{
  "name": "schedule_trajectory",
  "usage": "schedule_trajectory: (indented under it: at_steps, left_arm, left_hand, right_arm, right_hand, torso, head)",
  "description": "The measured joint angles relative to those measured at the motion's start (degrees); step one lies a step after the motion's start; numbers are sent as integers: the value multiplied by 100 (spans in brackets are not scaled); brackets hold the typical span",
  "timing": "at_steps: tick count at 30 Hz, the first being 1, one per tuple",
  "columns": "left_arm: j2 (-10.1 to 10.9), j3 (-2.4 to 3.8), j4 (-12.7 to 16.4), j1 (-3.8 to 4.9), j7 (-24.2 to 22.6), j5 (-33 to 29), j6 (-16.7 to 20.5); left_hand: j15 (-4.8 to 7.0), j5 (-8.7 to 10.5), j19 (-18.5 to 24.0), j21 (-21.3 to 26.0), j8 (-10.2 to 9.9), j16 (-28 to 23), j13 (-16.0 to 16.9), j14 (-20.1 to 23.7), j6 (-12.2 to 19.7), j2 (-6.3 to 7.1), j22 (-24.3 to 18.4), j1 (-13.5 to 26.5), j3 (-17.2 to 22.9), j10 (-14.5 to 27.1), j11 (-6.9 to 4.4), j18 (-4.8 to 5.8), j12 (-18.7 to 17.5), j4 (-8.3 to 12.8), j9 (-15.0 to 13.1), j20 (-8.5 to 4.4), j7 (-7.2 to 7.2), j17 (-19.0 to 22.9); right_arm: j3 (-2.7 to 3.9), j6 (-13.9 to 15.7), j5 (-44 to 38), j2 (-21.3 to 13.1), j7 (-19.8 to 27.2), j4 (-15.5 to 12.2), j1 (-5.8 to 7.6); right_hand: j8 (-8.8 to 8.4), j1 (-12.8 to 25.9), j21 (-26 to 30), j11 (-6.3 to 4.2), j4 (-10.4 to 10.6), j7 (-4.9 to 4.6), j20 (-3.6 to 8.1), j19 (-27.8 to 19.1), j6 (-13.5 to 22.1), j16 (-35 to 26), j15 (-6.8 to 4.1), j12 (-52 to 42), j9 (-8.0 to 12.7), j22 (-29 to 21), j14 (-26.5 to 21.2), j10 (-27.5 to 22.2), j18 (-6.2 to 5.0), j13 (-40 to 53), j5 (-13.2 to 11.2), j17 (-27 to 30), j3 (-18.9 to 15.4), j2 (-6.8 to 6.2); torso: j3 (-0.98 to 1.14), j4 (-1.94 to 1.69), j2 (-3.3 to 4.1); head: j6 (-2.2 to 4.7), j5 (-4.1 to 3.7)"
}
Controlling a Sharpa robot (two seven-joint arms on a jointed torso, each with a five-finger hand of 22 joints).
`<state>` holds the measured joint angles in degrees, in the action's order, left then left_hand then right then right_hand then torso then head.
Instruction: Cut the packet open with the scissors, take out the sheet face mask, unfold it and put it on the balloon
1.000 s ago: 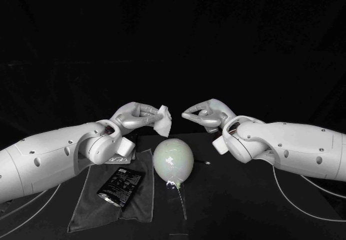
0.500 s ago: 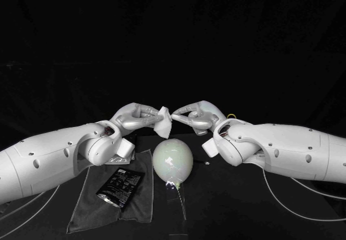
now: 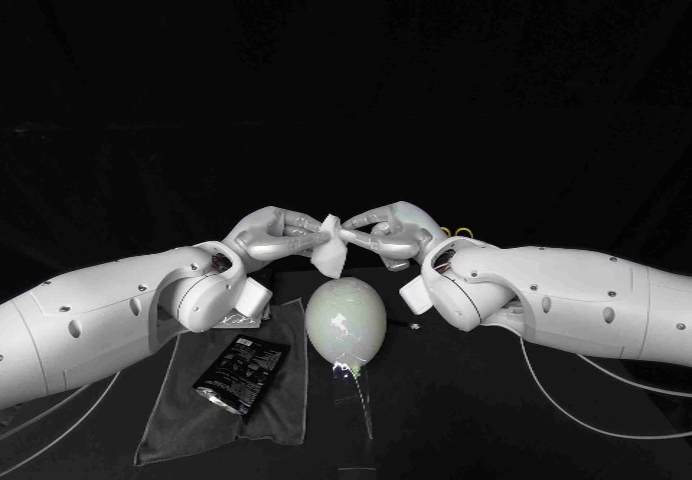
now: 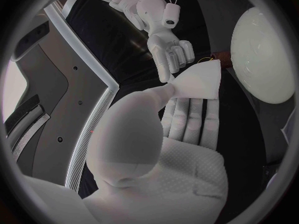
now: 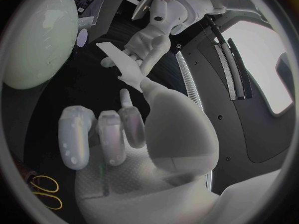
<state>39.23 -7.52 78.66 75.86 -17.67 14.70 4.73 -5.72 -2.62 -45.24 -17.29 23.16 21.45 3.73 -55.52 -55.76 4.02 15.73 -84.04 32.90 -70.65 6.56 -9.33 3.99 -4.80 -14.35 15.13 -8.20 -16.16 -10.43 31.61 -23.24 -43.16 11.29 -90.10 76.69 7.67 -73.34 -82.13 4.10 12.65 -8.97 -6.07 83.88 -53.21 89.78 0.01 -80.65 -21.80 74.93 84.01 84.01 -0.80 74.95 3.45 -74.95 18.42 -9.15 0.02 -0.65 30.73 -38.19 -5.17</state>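
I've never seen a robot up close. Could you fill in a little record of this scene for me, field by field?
Left robot hand: holds the folded white mask up, close to the balloon
Right robot hand: fingertips at the mask's edge; I cannot tell whether it grips
Balloon: pale, no mask on it
Packet: black, lying on a grey cloth beside the balloon
Stage: mask out of the packet, not yet unfolded

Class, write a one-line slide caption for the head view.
Near the balloon, the left robot hand holds the folded sheet mask while the right robot hand touches its edge.
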Motion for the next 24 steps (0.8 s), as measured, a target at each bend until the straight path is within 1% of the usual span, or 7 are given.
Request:
schedule_trajectory:
  at_steps: [6, 10, 11, 13, 16, 19, 24]
  left_arm:
    - [12, 1, 33, -4, -2, 18, -29]
    - [13, 1, 37, -4, -2, 26, -39]
    - [13, 2, 37, -5, -2, 29, -41]
    - [12, 2, 36, -5, -2, 33, -43]
    - [11, 2, 28, -5, -2, 37, -44]
    - [11, 2, 16, -6, -2, 43, -44]
    - [11, 2, 1, -6, 3, 53, -43]
  left_hand:
    - [0, 0, -1, -36, -9, 0, 0, 0, 1, -15, 20, 16, 9, 0, 0, 2, 0, 41, -2, 1, -1, -14]
    - [-1, 0, -1, -36, -12, 0, 0, 1, 1, -16, 30, 46, 14, 0, 0, 4, 0, 46, -2, 1, -1, -19]
    - [-1, 0, 1, -36, -13, 0, 0, 1, 1, -15, 31, 46, 14, 0, 0, 3, 0, 46, -3, 0, -1, -20]
    - [-1, 0, 20, -36, -13, 0, 0, 1, 2, -15, 36, 46, 14, 0, 0, 5, 0, 46, -3, -19, -1, -20]
    - [-1, 0, 20, -61, -13, 22, 0, 1, 2, -15, 46, 46, 14, 0, 0, 5, 0, 46, -3, -19, -1, -27]
    - [-1, 1, 20, -61, -14, 22, 0, 1, 2, -15, 50, 46, 14, 0, 0, 6, 0, 46, -4, -19, -1, -31]
    - [-2, 11, 42, -84, -23, 22, 0, 2, 11, -19, 69, 87, 31, 0, 0, 7, 0, 64, -103, 2, -9, -42]
  right_arm:
    - [0, -25, 2, 20, -1, 41, -1]
    - [0, -47, 1, 25, -6, 43, -2]
    - [0, -55, -2, 25, -7, 42, -3]
    - [0, -69, -8, 23, -9, 36, -3]
    - [0, -87, -15, 14, -9, 28, -3]
    - [0, -104, -22, -1, -9, 19, -4]
    - [0, -127, -34, -22, 1, -6, -4]
  right_hand:
    - [0, -62, -17, 0, -17, -2, -23, 19, -2, -3, 0, -30, 0, -2, 0, -1, -1, -2, 0, 0, -17, 62]
    - [51, -208, -88, -1, -39, 18, -32, 12, -209, -4, 0, -88, -13, -2, 0, -1, -1, -5, 0, 0, -39, 160]
    - [55, -210, -91, -1, -39, 37, -32, 12, -230, -4, 0, -88, -19, -1, 0, -1, -1, -5, 0, 0, -40, 161]
    - [140, -295, -109, -11, -58, 68, -32, 12, -358, -14, 0, -118, -40, -1, 0, -11, -1, -4, -24, 0, -21, 246]
    - [253, -344, -119, -90, -65, 158, -30, 11, -532, -18, -29, -132, -75, 1, -15, -13, -1, -4, -24, 1, -14, 295]
    - [319, -345, -136, -124, -61, 214, 44, 3, -635, -1, -87, -133, -95, 1, 1, 2, 0, -3, -24, 3, -18, 296]
    - [453, -452, -230, -226, -48, 324, 95, 13, -774, 2, -148, -185, -137, 3, 4, -2, -1, 0, -24, 5, -31, 404]
  torso:
    - [0, -1, 1]
    - [1, 1, 1]
    - [1, 2, 1]
    - [1, 3, 1]
    - [0, 3, 1]
    - [1, 5, 1]
    - [3, 5, 1]
  head:
    - [-1, 8]
    - [-13, 15]
    - [-15, 15]
    - [-18, 16]
    - [-23, 20]
    - [-29, 20]
    - [-37, 21]
